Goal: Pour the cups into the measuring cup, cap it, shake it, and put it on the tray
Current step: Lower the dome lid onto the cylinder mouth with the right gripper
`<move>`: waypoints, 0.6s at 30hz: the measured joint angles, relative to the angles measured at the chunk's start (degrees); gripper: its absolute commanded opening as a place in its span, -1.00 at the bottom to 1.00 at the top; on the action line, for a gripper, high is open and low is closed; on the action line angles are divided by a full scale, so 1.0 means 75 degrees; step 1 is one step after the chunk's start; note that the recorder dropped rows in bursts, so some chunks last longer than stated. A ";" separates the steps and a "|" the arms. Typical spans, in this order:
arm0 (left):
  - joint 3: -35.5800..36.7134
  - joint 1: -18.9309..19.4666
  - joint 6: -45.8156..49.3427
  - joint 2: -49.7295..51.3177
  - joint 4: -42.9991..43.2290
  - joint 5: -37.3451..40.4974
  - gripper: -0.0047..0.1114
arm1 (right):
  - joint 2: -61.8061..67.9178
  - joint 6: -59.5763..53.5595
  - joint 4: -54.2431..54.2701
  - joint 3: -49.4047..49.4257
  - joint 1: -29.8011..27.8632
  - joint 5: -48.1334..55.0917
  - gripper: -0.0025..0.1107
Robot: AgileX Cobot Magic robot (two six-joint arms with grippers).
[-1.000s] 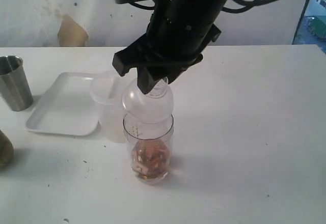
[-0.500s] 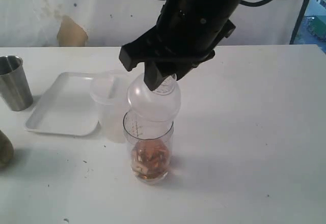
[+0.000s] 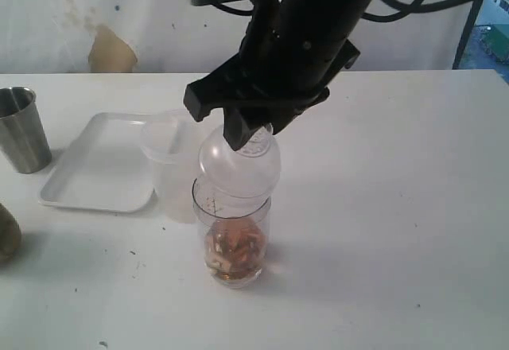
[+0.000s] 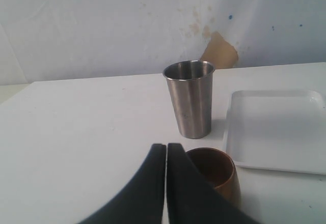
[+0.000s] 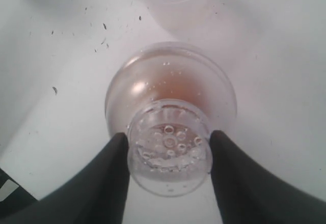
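Note:
The clear measuring cup stands at the table's middle with brownish contents at its bottom. The clear dome cap is right over its mouth, lower edge at the rim; whether it is seated I cannot tell. My right gripper comes down from above, shut on the cap's knob, with its fingers on either side. The steel tumbler and brown cup stand at the far left by the white tray. My left gripper is shut and empty, next to the brown cup.
A frosted tub stands just behind and left of the measuring cup, beside the tray's near corner. The steel tumbler and brown cup sit at the table's left edge. A wall runs behind the table.
The right gripper carried the cap slightly right, from a leftward tilt to squarely over the measuring cup's mouth. The left gripper has stayed shut.

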 measured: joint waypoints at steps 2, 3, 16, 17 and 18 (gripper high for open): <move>0.0000 0.0000 0.0000 0.0000 0.0000 0.0000 -0.90 | 0.0027 0.0002 -0.0011 0.0000 0.0000 0.0000 -0.96; 0.0000 0.0000 0.0000 0.0000 0.0000 0.0000 -0.90 | 0.0054 0.0002 -0.0011 0.0000 0.0000 0.0000 -0.96; 0.0000 0.0000 0.0000 0.0000 0.0000 0.0000 -0.90 | 0.0281 0.0002 0.0007 0.0000 0.0000 -0.0016 -0.96; 0.0000 0.0000 0.0000 0.0000 0.0000 0.0000 -0.90 | 0.0281 0.0002 0.0007 0.0000 0.0000 -0.0016 -0.96; 0.0000 0.0000 0.0000 0.0000 0.0000 0.0000 -0.90 | 0.0281 0.0002 0.0007 0.0000 0.0000 -0.0016 -0.96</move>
